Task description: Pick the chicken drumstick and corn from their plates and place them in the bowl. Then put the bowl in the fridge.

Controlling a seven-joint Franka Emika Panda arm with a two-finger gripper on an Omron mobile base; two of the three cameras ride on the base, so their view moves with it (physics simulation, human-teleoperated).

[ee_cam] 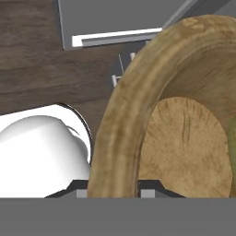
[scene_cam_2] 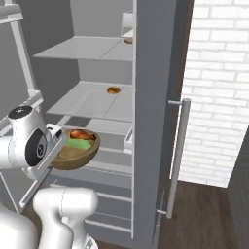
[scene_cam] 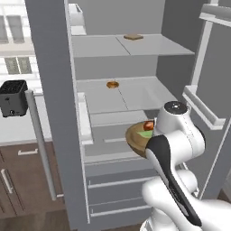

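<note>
The gripper [ee_cam: 113,191] is clamping the thick, grainy rim of the round wooden bowl [scene_cam_2: 75,154], holding it in front of the open grey fridge [scene_cam: 58,135]. Inside the bowl are lying the glossy orange-brown chicken drumstick [scene_cam_2: 81,134] and the pale green corn [scene_cam_2: 79,144].

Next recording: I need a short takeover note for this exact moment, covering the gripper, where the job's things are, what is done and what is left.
Gripper: shut on the rim of the wooden bowl, fingers either side of the wall.
Bowl: held in the air at the open fridge, in front of its lower shelves, tilted a little.
Chicken drumstick and corn: both inside the bowl.
Done: both foods loaded, bowl lifted and brought to the fridge.
Left: set the bowl on a shelf, release, pull the arm out.
</note>
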